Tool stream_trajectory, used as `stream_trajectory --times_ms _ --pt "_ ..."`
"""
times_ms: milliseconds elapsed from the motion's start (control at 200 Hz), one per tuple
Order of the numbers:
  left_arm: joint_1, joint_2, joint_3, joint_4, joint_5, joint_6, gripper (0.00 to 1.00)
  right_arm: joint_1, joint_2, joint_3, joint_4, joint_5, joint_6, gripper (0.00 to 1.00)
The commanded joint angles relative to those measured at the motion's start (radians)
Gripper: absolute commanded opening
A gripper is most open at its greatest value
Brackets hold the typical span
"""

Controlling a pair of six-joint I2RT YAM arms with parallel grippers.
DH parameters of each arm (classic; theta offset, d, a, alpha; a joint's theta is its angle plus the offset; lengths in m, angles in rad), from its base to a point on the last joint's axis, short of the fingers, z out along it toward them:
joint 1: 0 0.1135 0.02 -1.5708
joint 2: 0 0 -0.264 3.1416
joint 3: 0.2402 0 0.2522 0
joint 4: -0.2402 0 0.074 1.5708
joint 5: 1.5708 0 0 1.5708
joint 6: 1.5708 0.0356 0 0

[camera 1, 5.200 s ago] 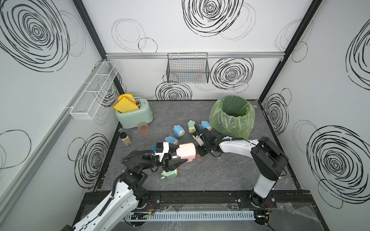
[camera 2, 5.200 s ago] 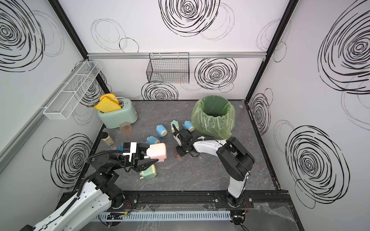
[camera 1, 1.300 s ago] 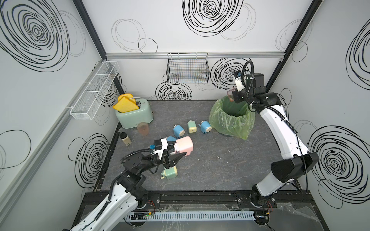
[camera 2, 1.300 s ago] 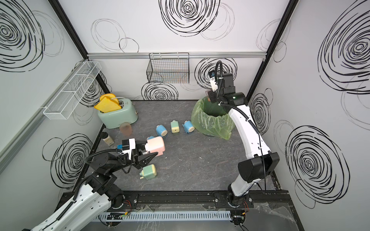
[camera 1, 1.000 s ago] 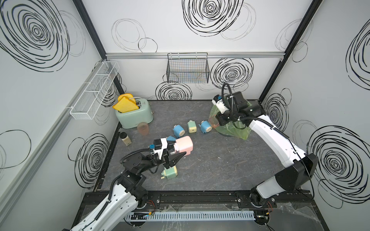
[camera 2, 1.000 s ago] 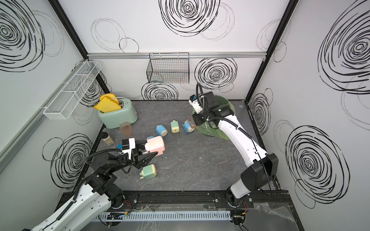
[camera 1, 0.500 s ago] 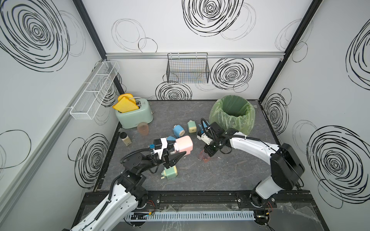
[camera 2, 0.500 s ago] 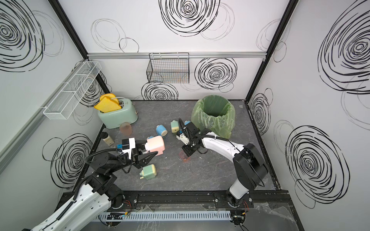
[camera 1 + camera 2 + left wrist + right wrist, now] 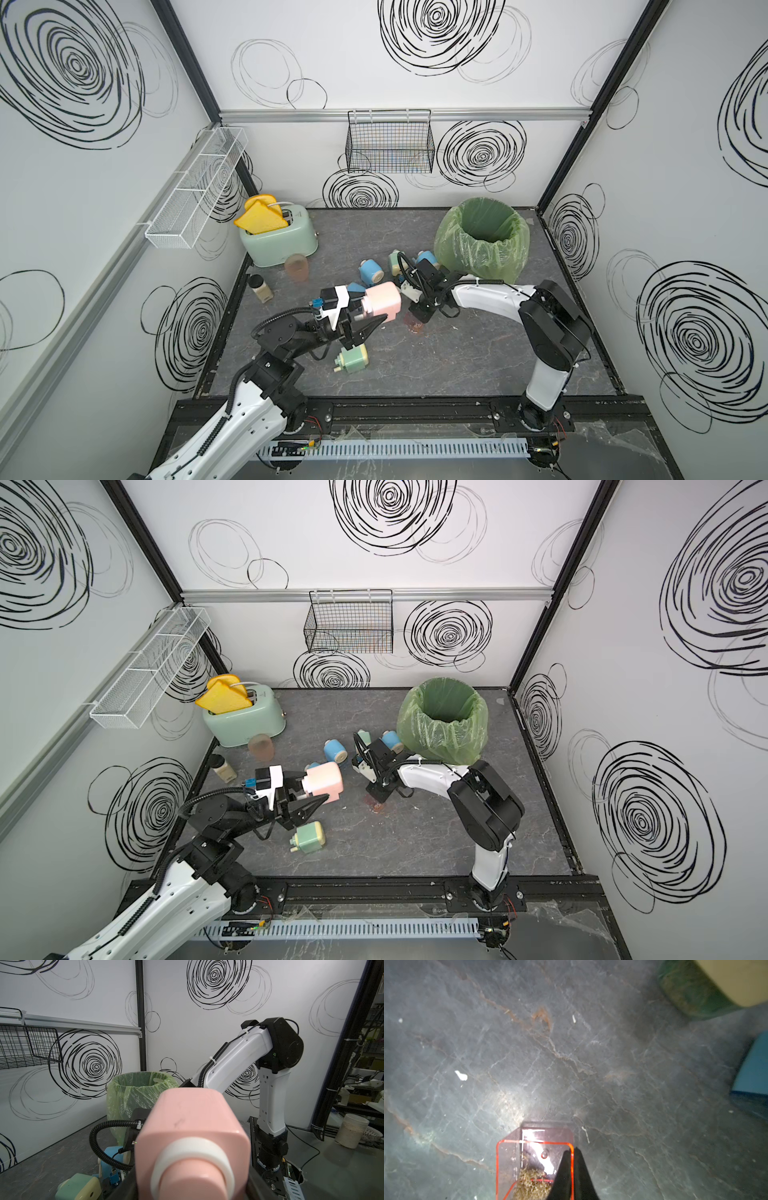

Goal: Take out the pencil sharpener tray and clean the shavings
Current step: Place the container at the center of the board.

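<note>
The tray [image 9: 510,1159] sits on the table [image 9: 478,353] straight beneath the right gripper [image 9: 420,316]. One of its walls runs between the gripper's fingers, and the shavings [image 9: 532,1185] lie inside. To that gripper's left, the left gripper [image 9: 374,309] holds the sharpener body [image 9: 384,297] above the table, and a spare sharpener [image 9: 353,360] lies below it. Just behind the right gripper lie three more sharpeners [image 9: 371,271], with the bin [image 9: 478,253] behind and to its right. Well behind the left gripper, to its left, stands the toaster [image 9: 280,245], with a cup [image 9: 297,268] and a jar [image 9: 259,287] before it.
</note>
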Motion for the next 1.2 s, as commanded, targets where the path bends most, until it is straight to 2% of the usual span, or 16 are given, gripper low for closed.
stream_trajectory --times_ms 0,90,220,270,325,450,565,695,800,1191 --pt "0.003 0.002 0.038 0.060 -0.006 0.015 0.06 0.005 -0.007 -0.001 0.055 0.035 -0.027 0.24" --pt "0.002 0.004 0.038 0.062 -0.006 0.015 0.06 0.004 -0.017 -0.004 0.068 0.049 -0.018 0.37" --pt "0.002 0.006 0.038 0.063 -0.006 0.015 0.06 0.005 -0.071 -0.022 0.076 0.079 0.025 0.44" --pt "0.002 0.006 0.037 0.061 -0.006 0.015 0.06 0.005 -0.111 -0.044 0.085 0.083 0.054 0.50" --pt "0.002 0.006 0.036 0.063 -0.004 0.014 0.06 0.004 -0.162 -0.080 0.095 0.080 0.089 0.57" --pt "-0.003 0.006 0.036 0.064 -0.003 0.014 0.06 0.000 -0.296 -0.232 0.188 0.017 0.131 0.64" --pt "-0.007 0.007 0.036 0.067 -0.002 0.011 0.06 -0.008 -0.444 -0.457 0.408 -0.096 0.175 1.00" --pt "-0.007 0.010 0.034 0.076 0.001 0.004 0.06 -0.012 -0.543 -0.672 0.656 -0.141 0.258 0.98" --pt "-0.007 0.012 0.033 0.082 0.004 0.000 0.06 0.011 -0.569 -0.798 0.823 -0.101 0.280 0.99" --pt "-0.004 0.012 0.034 0.079 0.008 0.004 0.06 0.019 -0.370 -0.853 1.105 -0.081 0.243 0.99"
